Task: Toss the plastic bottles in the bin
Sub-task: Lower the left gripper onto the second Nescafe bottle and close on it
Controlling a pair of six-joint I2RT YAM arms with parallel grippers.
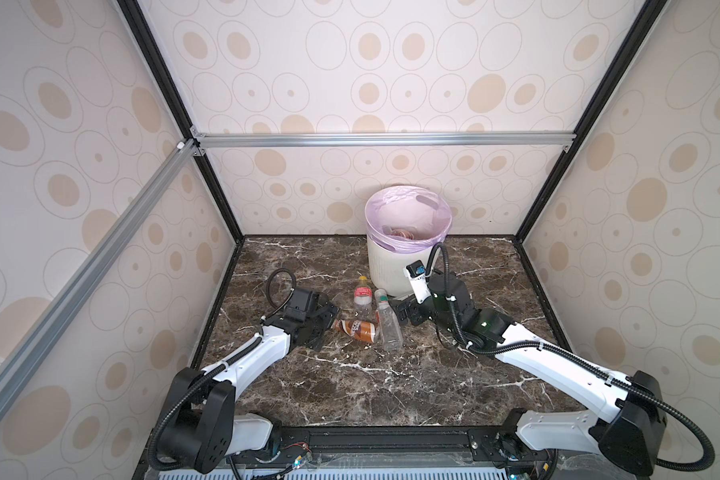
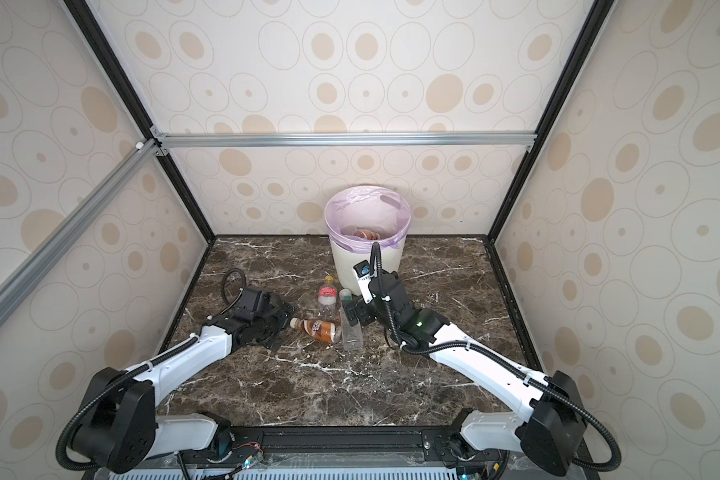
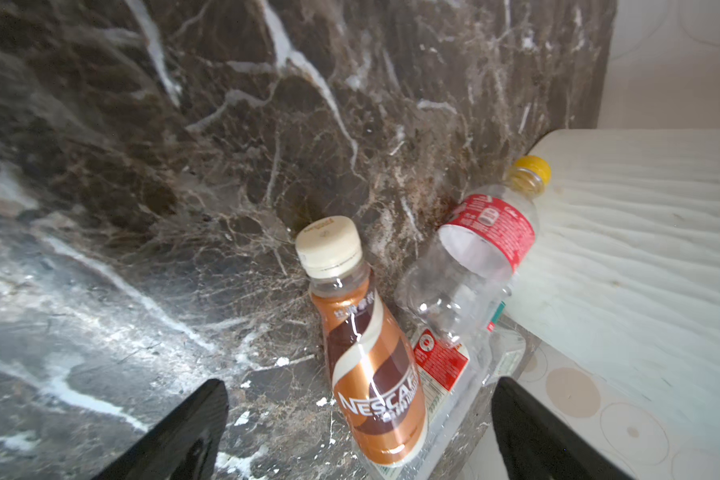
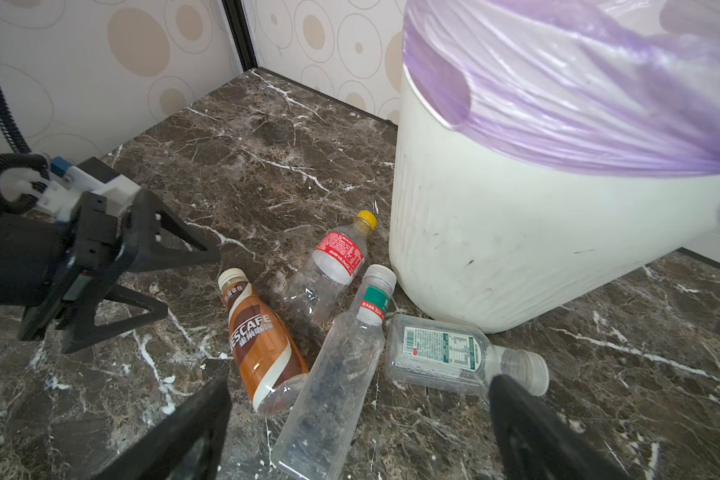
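The left jaws are spread empty toward the coffee bottle (image 3: 371,374), the right jaws toward the clear bottle (image 4: 333,386), seemingly for gripping.

We look into a booth closed in by a back wall (image 1: 371,62), a left wall (image 1: 59,166) and a right wall (image 1: 661,166), all papered in cream with beige ovals and thin rings. Black posts (image 1: 220,195) mark the far corners, and a silver aluminium rail (image 1: 383,139) crosses the back wall. The tabletop (image 1: 391,386) is dark brown marble with white veins, softly and evenly lit.
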